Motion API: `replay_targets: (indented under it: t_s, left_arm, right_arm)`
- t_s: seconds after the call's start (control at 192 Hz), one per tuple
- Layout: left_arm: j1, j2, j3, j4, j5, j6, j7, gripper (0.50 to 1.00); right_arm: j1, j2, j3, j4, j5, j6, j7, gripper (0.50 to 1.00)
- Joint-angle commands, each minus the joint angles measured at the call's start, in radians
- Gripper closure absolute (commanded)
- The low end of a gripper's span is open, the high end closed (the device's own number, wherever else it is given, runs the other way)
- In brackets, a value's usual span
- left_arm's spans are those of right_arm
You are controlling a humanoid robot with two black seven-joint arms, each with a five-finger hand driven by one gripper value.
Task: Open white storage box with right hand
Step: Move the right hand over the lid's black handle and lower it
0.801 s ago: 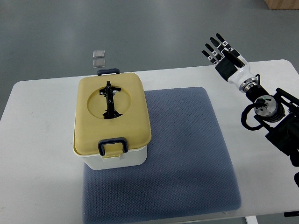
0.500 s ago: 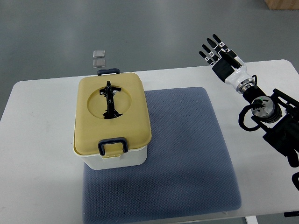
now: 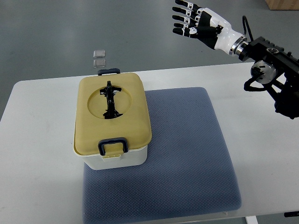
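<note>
The white storage box [image 3: 117,158] stands on the left part of a blue-grey mat [image 3: 187,149]. Its yellow lid [image 3: 112,112] is down, with a black folding handle [image 3: 110,100] lying in the round recess and dark blue latches at the near [image 3: 112,145] and far [image 3: 108,72] ends. My right hand [image 3: 194,21] is raised at the top right, well away from the box and beyond the table's far edge, fingers spread and holding nothing. The left arm is out of view.
The white table [image 3: 42,186] carries the mat and box. Two small clear squares [image 3: 98,58] lie on the grey floor behind the box. My right forearm [image 3: 271,65] hangs over the table's far right corner.
My right hand has lifted and swung up and to the left, from over the table's far right edge to a spot high above the floor, turning its fingers leftward.
</note>
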Motion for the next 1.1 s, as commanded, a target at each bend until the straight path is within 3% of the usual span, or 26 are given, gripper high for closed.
replay_targets:
  t_s: [0.0, 0.016, 0.021, 0.141, 0.245, 0.333, 0.442, 0.718, 1.093]
  left_arm:
    - [0.0, 0.0, 0.001, -0.001, 0.0, -0.001, 0.001, 0.5]
    - [0.0, 0.0, 0.001, -0.001, 0.0, -0.001, 0.001, 0.5]
    - [0.0, 0.0, 0.001, -0.001, 0.0, -0.007, 0.012, 0.5]
    - [0.0, 0.0, 0.0, -0.006, 0.0, -0.033, 0.075, 0.5]
    - [0.0, 0.0, 0.0, -0.013, 0.0, -0.059, 0.109, 0.5]
    - [0.0, 0.0, 0.0, -0.015, 0.0, -0.062, 0.112, 0.5]
    - [0.0, 0.0, 0.0, -0.013, 0.0, -0.062, 0.112, 0.5]
    - [0.011, 0.0, -0.002, -0.013, 0.0, -0.062, 0.112, 0.5]
    - [0.017, 0.0, -0.002, -0.013, 0.0, -0.062, 0.112, 0.5]
  right_arm:
    - [0.053, -0.062, -0.064, 0.109, -0.131, 0.021, 0.012, 0.572]
    - [0.053, -0.062, -0.064, 0.109, -0.131, 0.021, 0.012, 0.572]
    - [0.117, -0.116, -0.163, 0.176, -0.181, 0.023, 0.036, 0.574]
    - [0.326, -0.198, -0.443, 0.282, -0.249, 0.015, 0.077, 0.572]
    - [0.453, -0.2, -0.589, 0.351, -0.311, 0.001, 0.102, 0.572]
    - [0.51, -0.168, -0.647, 0.397, -0.419, -0.063, 0.151, 0.572]
    - [0.515, -0.091, -0.653, 0.416, -0.571, -0.179, 0.186, 0.574]
    - [0.493, 0.044, -0.711, 0.356, -0.642, -0.344, 0.183, 0.576]
    - [0.415, 0.098, -0.721, 0.249, -0.742, -0.4, 0.177, 0.579]
